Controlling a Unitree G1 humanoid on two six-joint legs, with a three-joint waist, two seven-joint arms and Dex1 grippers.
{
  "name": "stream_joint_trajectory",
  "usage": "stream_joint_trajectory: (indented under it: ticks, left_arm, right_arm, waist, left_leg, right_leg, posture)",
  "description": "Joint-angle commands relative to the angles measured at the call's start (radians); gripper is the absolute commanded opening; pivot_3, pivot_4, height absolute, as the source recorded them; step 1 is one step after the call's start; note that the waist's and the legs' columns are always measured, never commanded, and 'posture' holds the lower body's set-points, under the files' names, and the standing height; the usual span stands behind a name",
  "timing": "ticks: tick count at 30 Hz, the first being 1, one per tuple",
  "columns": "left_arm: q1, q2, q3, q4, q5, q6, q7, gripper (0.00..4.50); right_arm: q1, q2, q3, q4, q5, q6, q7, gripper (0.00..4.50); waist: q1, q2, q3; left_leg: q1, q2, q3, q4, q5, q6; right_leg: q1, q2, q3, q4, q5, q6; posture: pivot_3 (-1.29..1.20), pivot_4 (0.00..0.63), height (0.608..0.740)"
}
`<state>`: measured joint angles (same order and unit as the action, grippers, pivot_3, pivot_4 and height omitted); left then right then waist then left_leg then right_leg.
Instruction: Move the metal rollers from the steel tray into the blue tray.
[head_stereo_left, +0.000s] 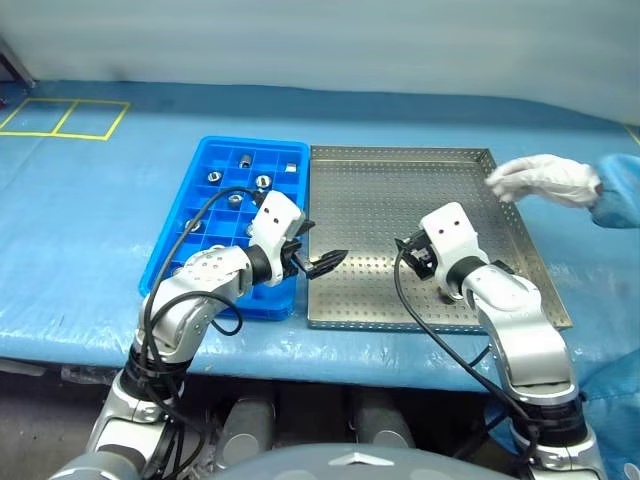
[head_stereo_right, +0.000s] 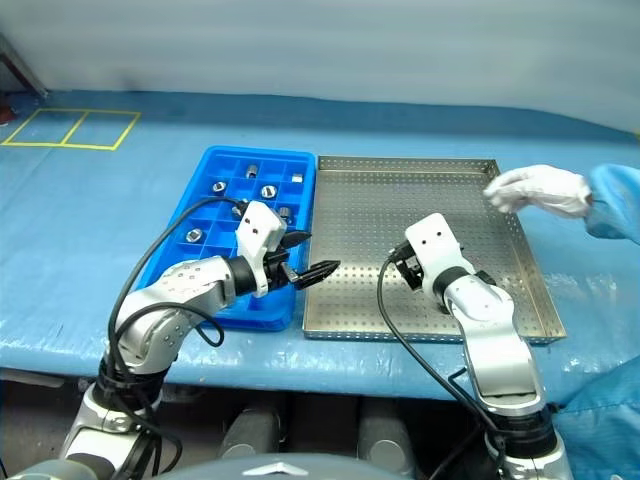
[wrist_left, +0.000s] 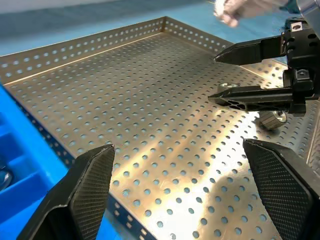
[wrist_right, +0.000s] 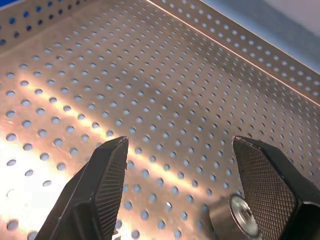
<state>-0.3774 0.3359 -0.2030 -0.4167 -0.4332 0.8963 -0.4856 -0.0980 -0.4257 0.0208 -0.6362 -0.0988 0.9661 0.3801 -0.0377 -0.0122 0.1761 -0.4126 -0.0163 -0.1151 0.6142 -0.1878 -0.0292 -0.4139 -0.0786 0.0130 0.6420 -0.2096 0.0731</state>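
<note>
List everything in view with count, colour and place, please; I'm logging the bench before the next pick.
metal rollers: several, silver, in blue tray compartments; two on the steel tray by the right gripper
blue tray: one, bright blue, left of the steel tray
steel tray: one, grey, perforated, mid-table
table cover: one, blue
yellow table marking: one, far left
person's gloved hand: one, white, at the steel tray's far right rim
left gripper: black, open
right gripper: black, open
</note>
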Motion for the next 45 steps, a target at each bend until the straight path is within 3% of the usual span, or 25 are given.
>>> stream_joint_trajectory:
  ticks: [1, 8, 24, 45]
  left_arm:
    - [-0.025, -0.004, -0.016, 0.025, 0.011, -0.044, -0.026, 4.5]
    - [-0.037, -0.014, 0.006, 0.065, 0.012, -0.057, -0.024, 4.5]
    - [-0.029, 0.003, 0.009, 0.038, 0.033, -0.04, -0.022, 4.5]
    - [0.003, 0.083, 0.085, 0.007, 0.033, -0.024, 0.016, 4.5]
  right_arm:
    - [0.074, -0.012, -0.057, -0.08, -0.011, 0.042, -0.031, 3.49]
    - [0.161, 0.02, -0.136, -0.083, 0.02, 0.029, -0.061, 3.49]
    - [0.14, 0.018, -0.13, -0.044, 0.035, 0.005, -0.089, 3.49]
    - [0.127, 0.016, -0.013, -0.066, 0.176, -0.051, 0.011, 3.49]
  waist:
    - [-0.004, 0.0, 0.0]
    - [-0.033, 0.0, 0.0]
    - [-0.041, 0.0, 0.0]
    - [-0.03, 0.0, 0.0]
  left_leg:
    - [0.0, 0.0, 0.0, 0.0, 0.0, 0.0]
    - [0.0, 0.0, 0.001, 0.003, -0.001, 0.001]
    - [0.0, 0.001, 0.001, 0.003, -0.001, 0.002]
    - [0.0, 0.001, 0.001, 0.003, -0.001, 0.002]
  right_leg:
    - [0.0, 0.0, 0.0, 0.0, 0.0, 0.0]
    - [0.001, 0.0, 0.0, 0.001, 0.0, 0.001]
    - [0.001, 0.0, 0.001, 0.001, 0.0, 0.001]
    - [0.001, 0.0, 0.0, 0.001, 0.0, 0.001]
  posture:
    - [-0.13, 0.15, 0.74]
    - [-0.17, 0.15, 0.74]
    - [-0.14, 0.15, 0.74]
    - [-0.08, 0.15, 0.74]
